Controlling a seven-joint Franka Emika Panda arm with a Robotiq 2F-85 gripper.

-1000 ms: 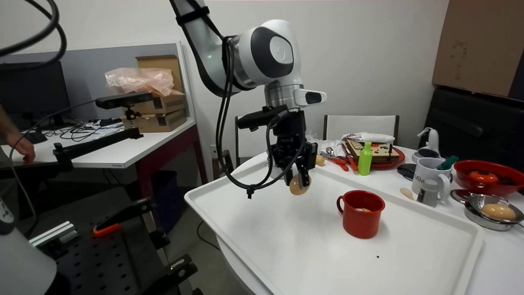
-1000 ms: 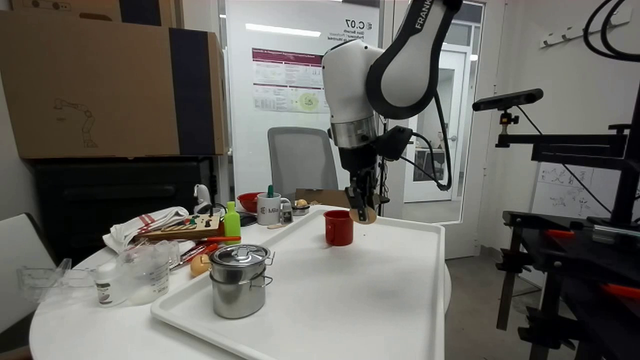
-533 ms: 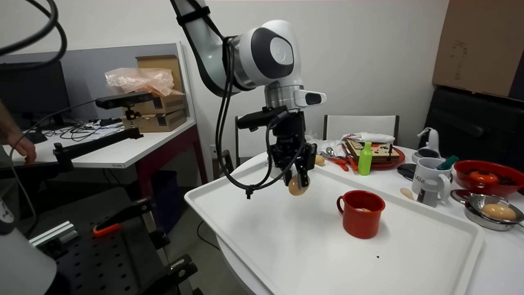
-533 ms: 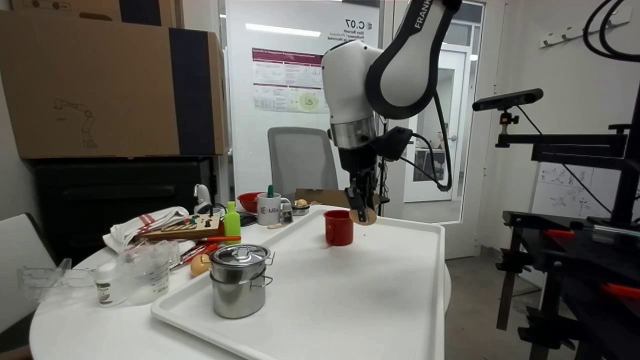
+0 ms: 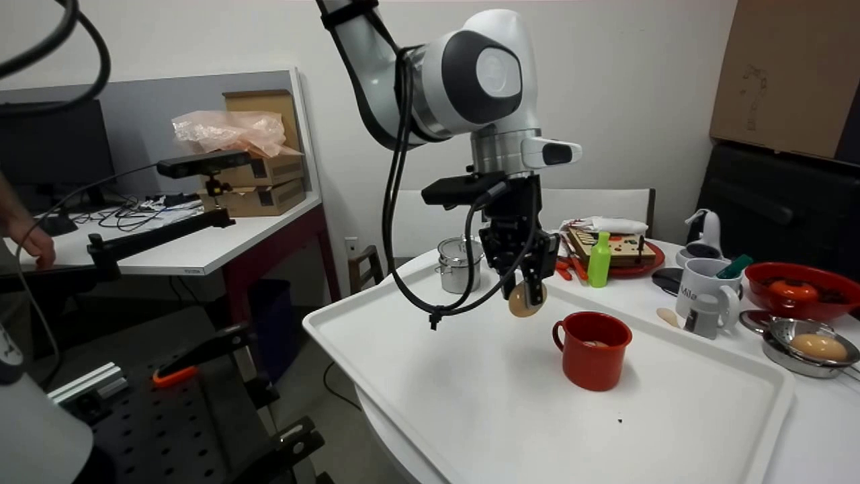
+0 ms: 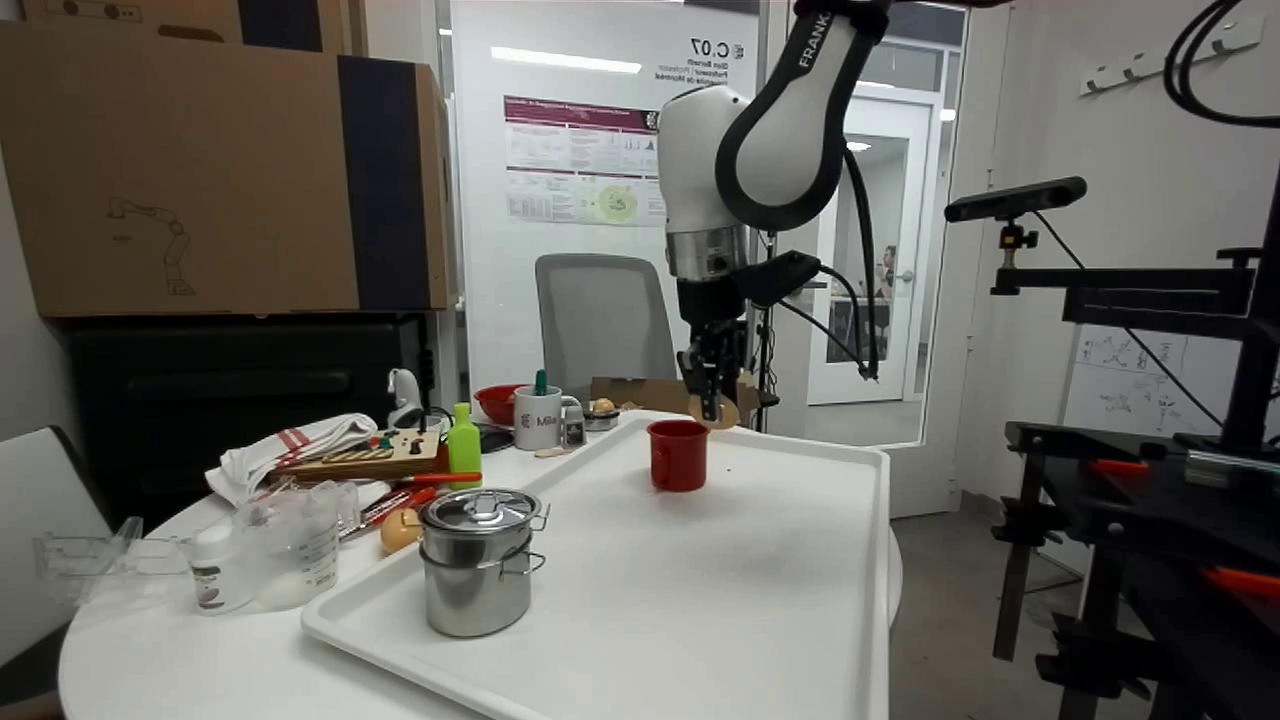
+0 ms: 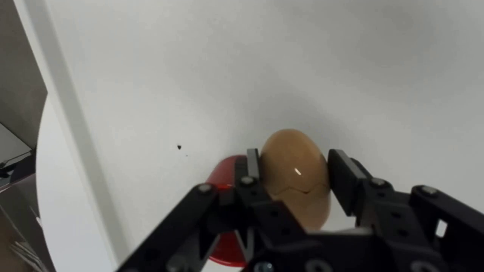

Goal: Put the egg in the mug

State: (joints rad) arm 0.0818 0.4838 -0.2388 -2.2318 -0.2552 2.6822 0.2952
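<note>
The gripper point(image 7: 293, 156) has hold of the brown egg point(image 7: 297, 185). Its two fingers point(image 7: 343, 175) are a little way apart, one on each side, pinching the egg between them. In the wrist view a crooked dark line crosses the egg.

The egg hangs in the air over the white tray point(image 5: 678, 430). In an exterior view it is at about 10 o'clock from the red mug point(image 5: 594, 363), near it but apart. The mug stands upright on the tray, its handle sticking out between 9 and 10 o'clock. A pale thing point(image 5: 596, 344) shows inside it, too small to tell what. In the wrist view the mug is at about 8 o'clock from the egg, partly hidden by the gripper.

In an exterior view a black dot point(image 5: 619, 421) lies on the tray at 5 o'clock from the mug, and a green bottle point(image 5: 599, 262) stands on the table point(image 5: 826, 423) at 12 o'clock. In an exterior view a silver pot point(image 6: 478, 600) with a lid stands on the tray at 8 o'clock, well apart from the mug.
</note>
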